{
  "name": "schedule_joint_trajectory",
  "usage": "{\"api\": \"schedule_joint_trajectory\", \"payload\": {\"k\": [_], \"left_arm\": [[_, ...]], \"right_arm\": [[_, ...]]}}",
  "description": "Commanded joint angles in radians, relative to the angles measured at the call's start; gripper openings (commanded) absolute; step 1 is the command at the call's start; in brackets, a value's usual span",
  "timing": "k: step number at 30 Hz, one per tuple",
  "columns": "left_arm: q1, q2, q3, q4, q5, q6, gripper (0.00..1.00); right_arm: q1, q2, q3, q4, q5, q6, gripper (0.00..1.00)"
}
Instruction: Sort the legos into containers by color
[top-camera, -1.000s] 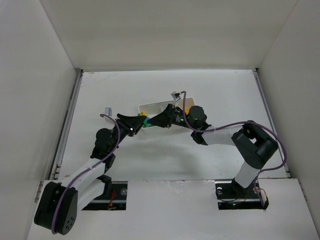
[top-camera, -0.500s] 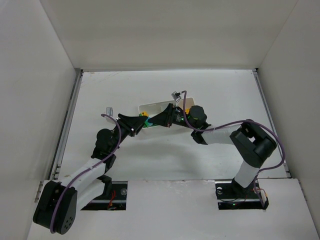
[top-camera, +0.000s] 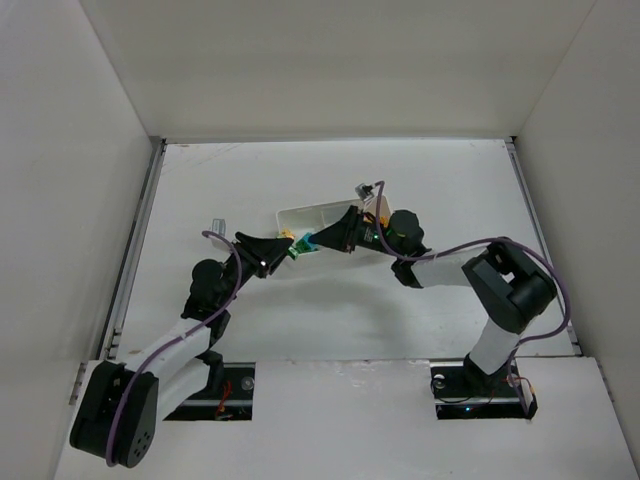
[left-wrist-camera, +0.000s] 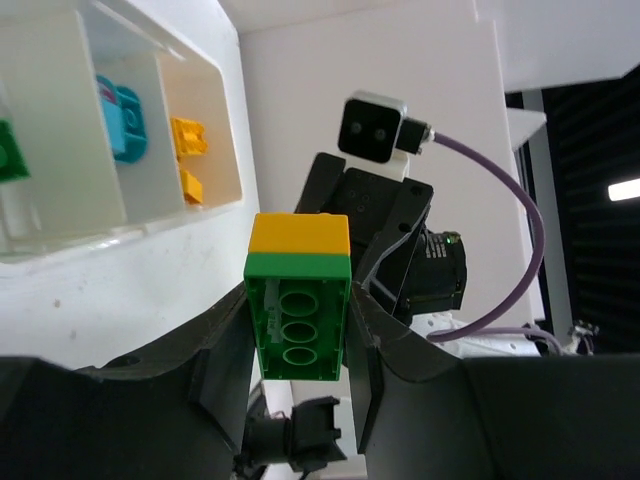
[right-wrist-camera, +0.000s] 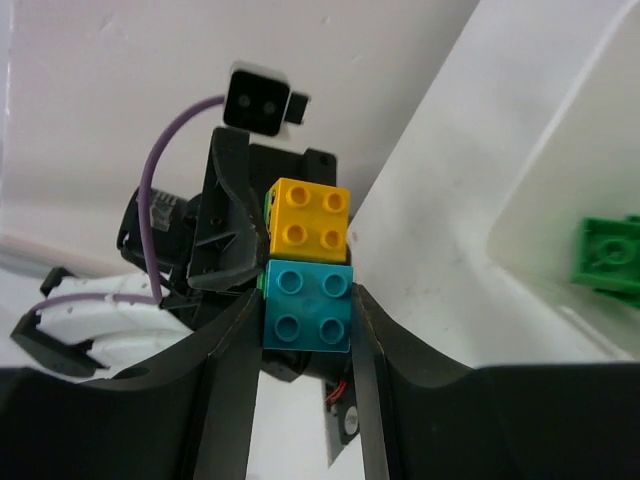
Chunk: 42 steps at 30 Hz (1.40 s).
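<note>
My left gripper is shut on a green brick with a yellow brick stuck to its far end. My right gripper faces it tip to tip and is shut on a cyan brick. In the right wrist view that cyan brick sits right against the yellow brick; I cannot tell whether they are joined. Both are held in front of the white tray. Its compartments hold a green brick, a cyan brick and orange bricks.
The tray's near wall lies just behind the held bricks. White enclosure walls stand on the left, back and right of the table. A purple cable runs along the right arm.
My right gripper and wrist have drawn back to the right, away from the left gripper. More of the tray's left end shows. The left arm has barely moved.
</note>
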Motion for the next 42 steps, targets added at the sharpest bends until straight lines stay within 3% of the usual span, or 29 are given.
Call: {"api": "schedule_joint_trajectory", "payload": {"k": [1, 7, 11, 18, 23, 29, 38, 42], "left_arm": [[0.047, -0.01, -0.015, 0.05, -0.012, 0.024, 0.18], [0.058, -0.018, -0.015, 0.031, -0.002, 0.033, 0.18], [0.049, -0.018, -0.003, 0.022, -0.002, 0.041, 0.18], [0.014, -0.012, 0.044, -0.067, -0.001, 0.129, 0.17], [-0.009, -0.021, 0.092, -0.206, -0.016, 0.228, 0.17], [-0.086, 0.031, 0.138, -0.194, 0.01, 0.268, 0.18], [-0.129, 0.1, 0.153, -0.099, 0.065, 0.251, 0.18], [-0.117, 0.131, 0.149, -0.038, 0.116, 0.208, 0.19]], "right_arm": [[-0.085, -0.05, -0.015, 0.083, 0.036, -0.009, 0.34], [-0.106, -0.063, -0.025, 0.077, 0.048, -0.01, 0.35], [-0.149, -0.097, -0.039, -0.03, 0.121, -0.081, 0.36], [-0.111, -0.226, 0.017, -0.518, 0.543, -0.452, 0.37], [-0.024, -0.226, 0.08, -0.656, 0.763, -0.599, 0.38], [0.016, -0.186, 0.113, -0.678, 0.824, -0.645, 0.42], [0.018, -0.208, 0.096, -0.672, 0.835, -0.622, 0.65], [0.009, -0.281, 0.051, -0.617, 0.725, -0.603, 0.62]]}}
